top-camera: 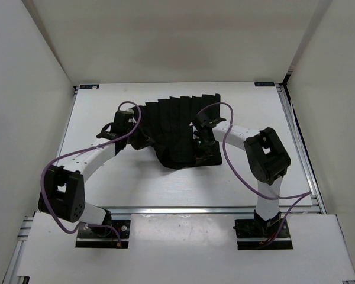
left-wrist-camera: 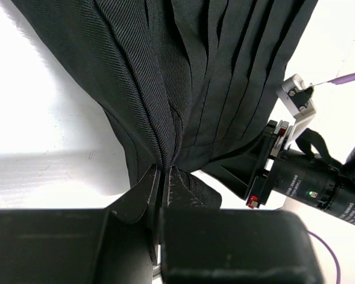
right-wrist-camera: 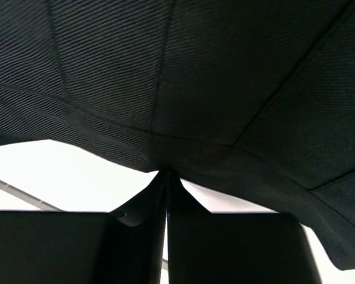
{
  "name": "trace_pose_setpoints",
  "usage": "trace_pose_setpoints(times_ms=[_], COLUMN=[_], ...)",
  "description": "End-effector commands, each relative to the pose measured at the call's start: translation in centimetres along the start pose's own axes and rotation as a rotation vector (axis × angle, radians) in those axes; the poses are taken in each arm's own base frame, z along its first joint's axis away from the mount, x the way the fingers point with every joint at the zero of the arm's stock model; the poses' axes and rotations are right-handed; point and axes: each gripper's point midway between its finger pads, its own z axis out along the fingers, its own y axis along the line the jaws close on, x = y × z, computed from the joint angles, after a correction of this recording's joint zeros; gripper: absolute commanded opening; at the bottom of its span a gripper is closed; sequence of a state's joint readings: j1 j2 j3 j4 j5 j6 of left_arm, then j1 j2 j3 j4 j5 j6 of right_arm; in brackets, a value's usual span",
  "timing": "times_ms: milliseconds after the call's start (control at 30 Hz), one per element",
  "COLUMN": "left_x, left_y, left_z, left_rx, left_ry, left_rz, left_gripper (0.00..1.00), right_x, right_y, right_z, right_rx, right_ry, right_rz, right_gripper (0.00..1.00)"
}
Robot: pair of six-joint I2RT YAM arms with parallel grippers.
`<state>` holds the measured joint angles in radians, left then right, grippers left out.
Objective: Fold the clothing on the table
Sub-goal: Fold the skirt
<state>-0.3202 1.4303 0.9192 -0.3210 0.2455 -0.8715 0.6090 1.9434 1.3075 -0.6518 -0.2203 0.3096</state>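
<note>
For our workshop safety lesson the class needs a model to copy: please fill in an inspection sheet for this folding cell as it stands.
Surface: white table, flat, no stains seen.
Job's things: one black pleated skirt, lying mid-table, partly bunched.
Clutter: nothing seen.
Grippers: left gripper shut on the skirt's left side; right gripper shut on its right side.
Cables: purple cable looping off each arm.
Surroundings: white walls on three sides; aluminium rail along the front.
</note>
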Motion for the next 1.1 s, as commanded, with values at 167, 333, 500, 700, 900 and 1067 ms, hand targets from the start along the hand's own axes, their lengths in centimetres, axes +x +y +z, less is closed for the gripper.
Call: trace_pose_setpoints(times_ms=[167,333,500,700,900,1067], left_x=[-2.7,-2.5,-2.7,-2.2,0.1,1.0], left_y=[-0.7,0.2,1.3,2.1,2.7,4.2], left_z=[-2.3,-3.3,-4.0,-3.9,-2.9,-3.2], left_rx=[0.043,0.036,0.024,0.023,0.026,-0.016], left_ry=[-0.08,-0.096,-0.115,-0.119,-0.064,-0.056], left_rz=[0.008,-0.002,-0.014,-0.038,-0.051,-0.047], left_gripper=[0.0,0.0,0.0,0.0,0.0,0.0], right_x=[-0.1,0.5,0.9,-1.0,-5.6,-6.6], right_y=[-3.6,-6.5,-8.8,-7.4,-3.0,-3.4], right_z=[0.3,0.0,-0.3,-1.3,-6.9,-10.4], right_rx=[0.115,0.155,0.189,0.107,-0.037,-0.168], right_ry=[-0.027,-0.024,-0.011,-0.051,-0.193,-0.265], right_rz=[0.033,0.075,0.108,0.092,0.004,0.094], right_gripper=[0.0,0.0,0.0,0.01,0.27,0.46])
